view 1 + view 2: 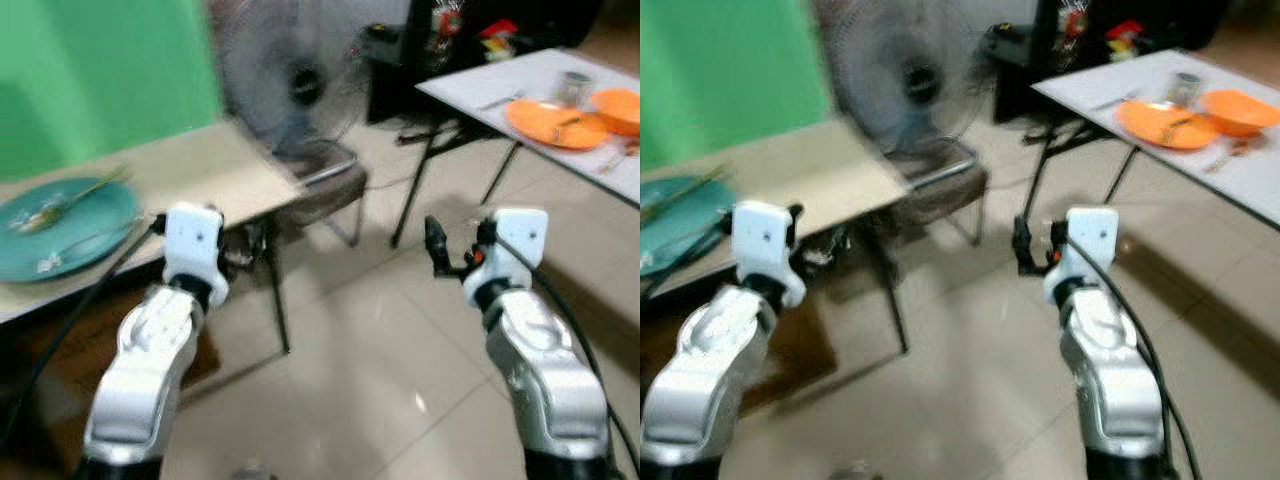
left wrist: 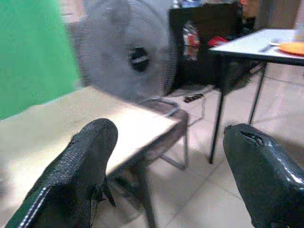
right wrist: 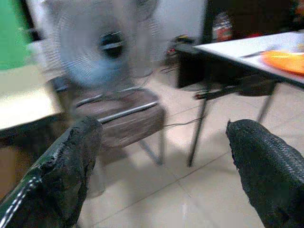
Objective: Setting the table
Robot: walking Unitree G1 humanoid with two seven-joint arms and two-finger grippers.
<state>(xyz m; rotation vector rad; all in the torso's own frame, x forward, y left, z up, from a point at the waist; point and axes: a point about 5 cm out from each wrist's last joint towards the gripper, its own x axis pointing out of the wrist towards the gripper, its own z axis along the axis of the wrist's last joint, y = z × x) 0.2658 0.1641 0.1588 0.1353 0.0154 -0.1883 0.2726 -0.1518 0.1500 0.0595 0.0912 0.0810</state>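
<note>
A teal plate point(image 1: 60, 225) with a fork point(image 1: 75, 195) on it lies on the beige table point(image 1: 210, 170) at my left. At the far right, a white folding table point(image 1: 480, 85) holds an orange plate point(image 1: 555, 125), an orange bowl point(image 1: 618, 108) and a metal cup point(image 1: 573, 88). My left gripper point(image 2: 168, 137) is open and empty beside the beige table's near edge. My right gripper point(image 3: 161, 130) is open and empty over the tiled floor between the two tables. The pictures are blurred.
A large standing fan point(image 1: 290, 85) rises behind a brown chair point(image 1: 325, 185) between the tables. A dark cabinet point(image 1: 400, 60) stands at the back beside the white table. A green wall point(image 1: 100, 70) is at the left. Tiled floor point(image 1: 380, 370) lies open ahead.
</note>
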